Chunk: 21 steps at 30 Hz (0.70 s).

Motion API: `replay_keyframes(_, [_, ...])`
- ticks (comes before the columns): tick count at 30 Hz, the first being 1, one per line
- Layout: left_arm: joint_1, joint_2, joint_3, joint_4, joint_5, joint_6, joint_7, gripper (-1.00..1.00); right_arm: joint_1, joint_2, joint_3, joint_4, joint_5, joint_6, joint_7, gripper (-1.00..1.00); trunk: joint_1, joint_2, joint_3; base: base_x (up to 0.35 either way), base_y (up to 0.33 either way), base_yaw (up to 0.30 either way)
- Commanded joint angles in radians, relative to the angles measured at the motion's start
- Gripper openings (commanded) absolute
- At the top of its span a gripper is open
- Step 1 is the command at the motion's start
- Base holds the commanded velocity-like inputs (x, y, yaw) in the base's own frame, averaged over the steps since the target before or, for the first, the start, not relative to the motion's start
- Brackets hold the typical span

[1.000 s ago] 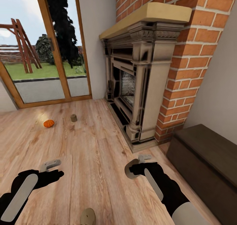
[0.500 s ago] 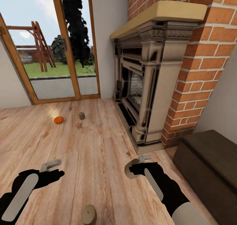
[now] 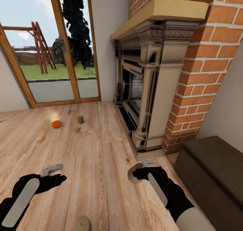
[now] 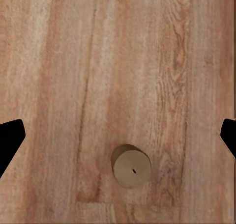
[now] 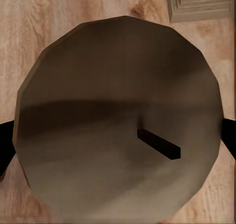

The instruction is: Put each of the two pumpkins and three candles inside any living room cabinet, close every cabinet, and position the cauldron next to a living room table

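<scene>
Wood floor [image 3: 98,156] — one pumpkin [image 3: 56,124], two candles [image 3: 80,120]; right gripper [image 3: 137,173] clamps third candle [image 5: 118,118]; left gripper [image 3: 54,170] fingers apart.

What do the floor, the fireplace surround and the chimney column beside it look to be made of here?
The floor looks like light wooden planks with visible grain and a faint sheen. The fireplace surround reads as carved, stone-coloured material with dark worn edges; whether it is stone or painted wood cannot be told. Its mantel top is a plain, matte, pale yellow slab. The chimney column is red brick with pale mortar lines.
</scene>
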Motion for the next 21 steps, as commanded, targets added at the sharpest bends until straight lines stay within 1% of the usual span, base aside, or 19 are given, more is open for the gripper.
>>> replay_keyframes(1, [-0.001,0.001,-0.002,-0.001,0.009,0.001,0.01,1.0,0.0,0.0,0.002,-0.001,-0.011,0.003,-0.01,-1.0,0.0,0.0,-0.001,0.259,-0.064,0.0])
replay_keyframes(5, [-0.001,0.001,-0.002,-0.001,0.009,0.001,0.009,1.0,-0.001,0.0,0.002,-0.001,-0.011,0.003,-0.01,-1.0,0.0,0.0,-0.001,0.231,-0.024,0.0])
replay_keyframes(8, [-0.001,-0.001,-0.004,-0.003,0.009,0.001,0.007,1.0,-0.001,0.0,0.002,-0.001,-0.011,0.003,-0.01,-1.0,0.0,0.0,-0.001,0.075,-0.005,0.0])
replay_keyframes(12, [-0.001,-0.03,-0.014,-0.011,0.008,0.001,0.011,1.0,0.0,0.0,0.002,-0.001,-0.011,0.003,-0.009,-1.0,0.0,0.0,-0.001,0.017,-0.001,0.0])
replay_keyframes(14, [-0.001,-0.037,-0.016,-0.014,0.008,0.001,0.013,1.0,-0.001,0.0,0.002,-0.001,-0.011,0.003,-0.009,-1.0,0.0,0.0,-0.001,0.004,0.0,0.0])
replay_keyframes(16, [-0.002,-0.039,-0.016,-0.015,0.008,0.001,0.014,1.0,0.0,0.0,0.002,-0.001,-0.011,0.003,-0.009,-1.0,0.0,0.0,-0.001,0.002,0.0,0.0])
replay_keyframes(21, [-0.002,-0.04,-0.017,-0.014,0.007,0.001,0.016,1.0,0.0,0.0,0.002,-0.002,-0.011,0.001,-0.008,-1.0,0.019,-0.035,-0.017,0.0,0.0,0.0])
